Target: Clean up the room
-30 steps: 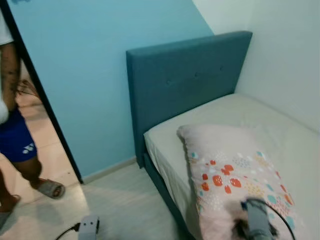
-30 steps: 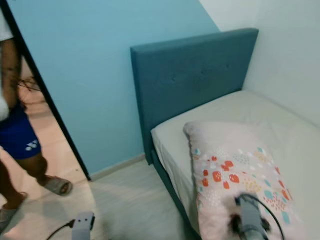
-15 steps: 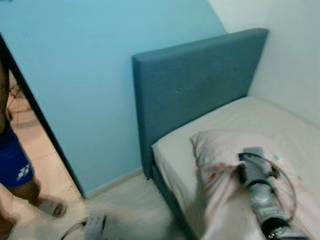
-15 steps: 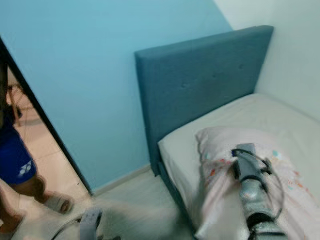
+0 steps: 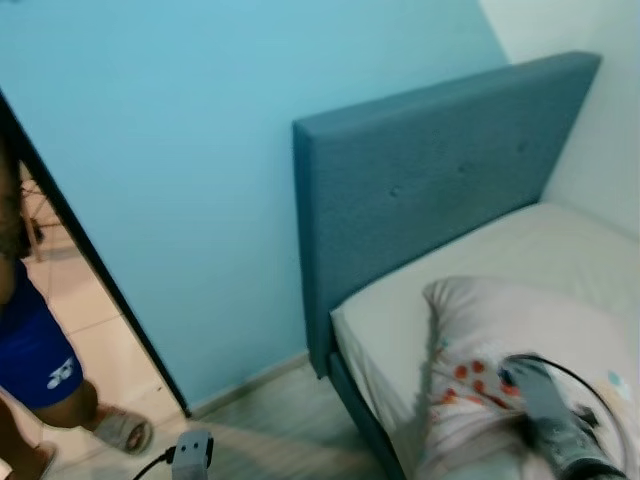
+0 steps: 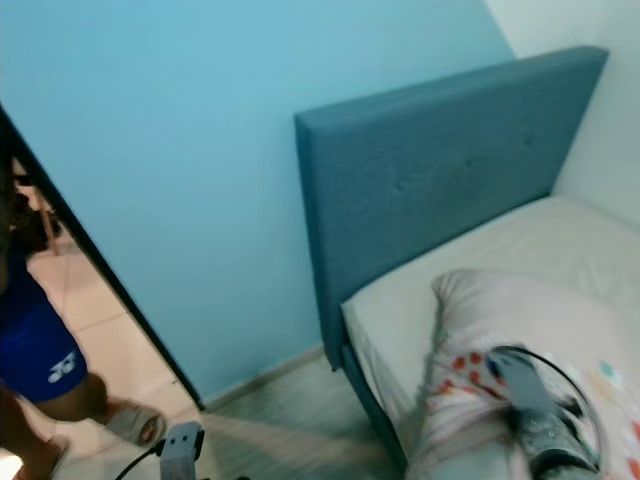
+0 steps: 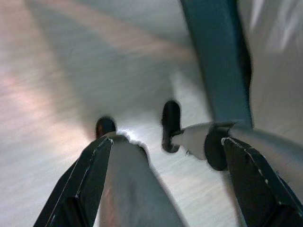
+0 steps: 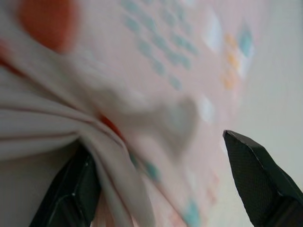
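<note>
Right end effector [image 8: 161,156] is moving quickly over the pale pink pillow with red, teal and orange spots [image 5: 520,330], its two black fingers [image 8: 258,175] spread apart with bunched pillow fabric lying between them; whether the fabric is being clamped cannot be told. Under the right end effector, the pillow is lying on the cream mattress [image 5: 400,310] of the bed. Beyond it, the teal upholstered headboard [image 5: 430,190] is standing against the light blue wall [image 5: 200,130]. Left end effector [image 7: 165,184] is hanging low with its fingers apart and a grey, black-tipped object showing between them, above the pale wood-look floor [image 7: 57,71]. Well off to its left, a person in blue shorts and sandals [image 5: 35,350] is standing in the doorway.
</note>
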Robot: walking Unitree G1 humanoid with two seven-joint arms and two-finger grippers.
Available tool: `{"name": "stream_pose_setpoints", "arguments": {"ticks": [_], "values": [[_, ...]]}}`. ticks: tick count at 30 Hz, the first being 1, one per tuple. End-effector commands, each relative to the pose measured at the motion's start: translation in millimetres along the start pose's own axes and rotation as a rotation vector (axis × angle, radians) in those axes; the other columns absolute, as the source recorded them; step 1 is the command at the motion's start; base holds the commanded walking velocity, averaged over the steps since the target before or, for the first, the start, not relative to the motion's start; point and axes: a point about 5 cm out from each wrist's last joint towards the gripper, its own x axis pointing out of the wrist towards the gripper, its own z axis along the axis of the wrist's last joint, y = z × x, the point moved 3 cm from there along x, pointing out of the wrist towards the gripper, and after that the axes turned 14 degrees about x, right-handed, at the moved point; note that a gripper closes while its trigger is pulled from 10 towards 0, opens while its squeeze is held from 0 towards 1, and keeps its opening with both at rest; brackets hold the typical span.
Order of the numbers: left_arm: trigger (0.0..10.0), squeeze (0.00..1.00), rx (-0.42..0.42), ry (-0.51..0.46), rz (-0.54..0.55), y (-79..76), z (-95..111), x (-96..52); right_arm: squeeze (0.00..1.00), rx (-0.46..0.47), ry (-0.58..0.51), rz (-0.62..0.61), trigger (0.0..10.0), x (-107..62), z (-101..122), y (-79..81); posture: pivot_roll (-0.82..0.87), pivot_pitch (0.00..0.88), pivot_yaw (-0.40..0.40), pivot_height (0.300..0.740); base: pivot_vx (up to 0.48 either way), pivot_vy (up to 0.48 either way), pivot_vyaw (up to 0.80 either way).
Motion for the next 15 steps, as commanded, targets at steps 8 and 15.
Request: {"name": "stream_pose_setpoints", "arguments": {"ticks": [8,15], "values": [[10.0,0.00,0.012,0.019,-0.030,-0.8,-3,-1.1,0.00,-0.140,0.218,0.504,10.0,-18.7,-45,-20.1,-0.14,0.054,0.032,0.740,0.000,0.000,0.00],[10.0,0.00,0.031,0.036,-0.043,-0.7,-6,-2.2,0.00,-0.363,-0.114,1.229,10.0,-127.9,1,17.3,-0.15,0.046,0.026,0.740,0.000,0.000,0.00]]}}
